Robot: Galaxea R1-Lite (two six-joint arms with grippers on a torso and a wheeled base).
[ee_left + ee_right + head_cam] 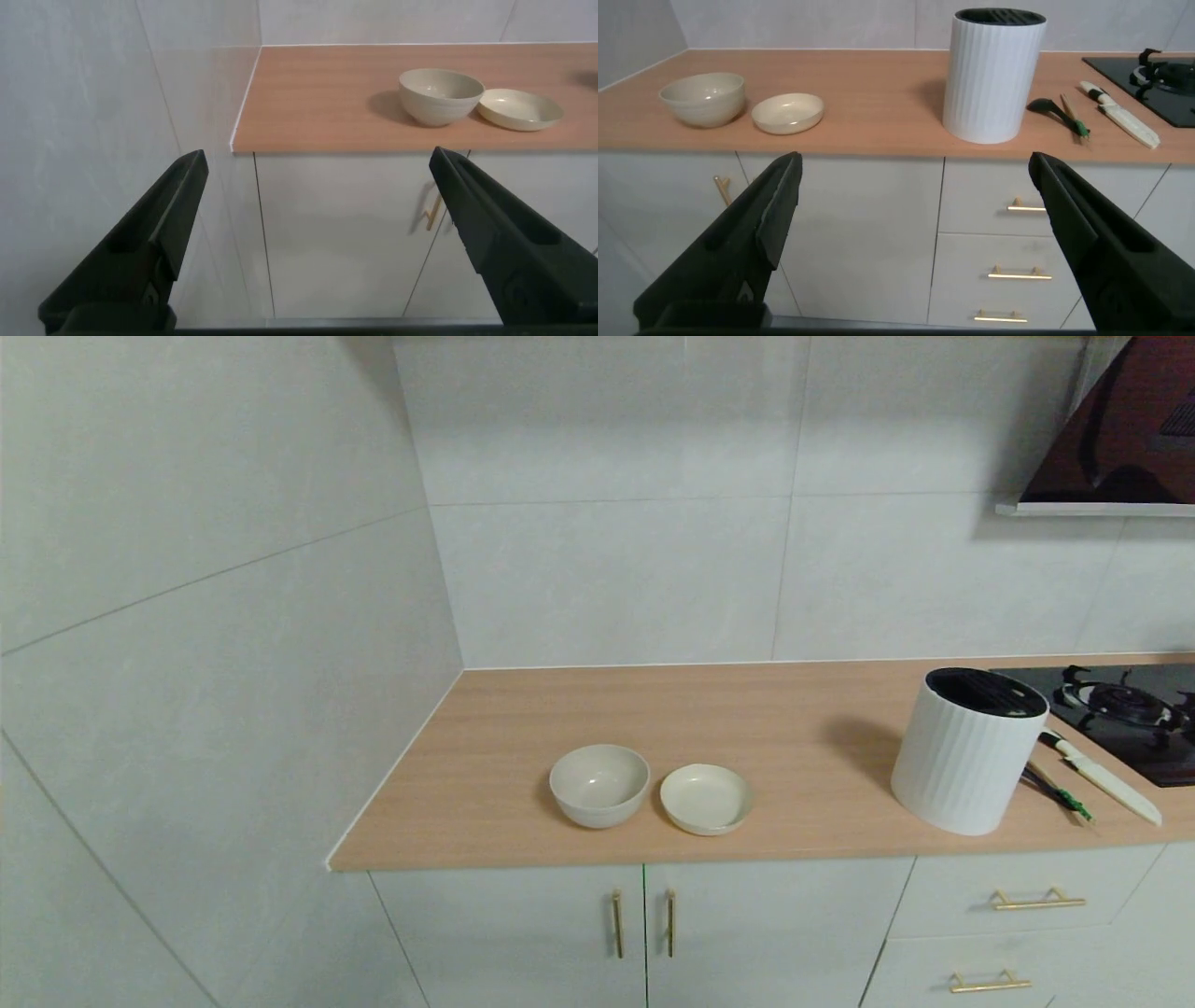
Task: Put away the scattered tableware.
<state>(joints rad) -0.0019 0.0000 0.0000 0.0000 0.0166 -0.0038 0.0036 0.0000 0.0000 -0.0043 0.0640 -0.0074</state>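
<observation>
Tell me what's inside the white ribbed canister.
The canister has a black slotted insert at its top, with nothing sticking out. Anything below the slots is hidden by the insert and the canister's wall.

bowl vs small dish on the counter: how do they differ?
The bowl is deep and tall-walled; the dish is shallow and low. The bowl is greyish beige; the dish is paler cream. The bowl lies nearer the side wall; the dish lies nearer the white holder. Both are round, upright and empty, on the countertop.
</observation>
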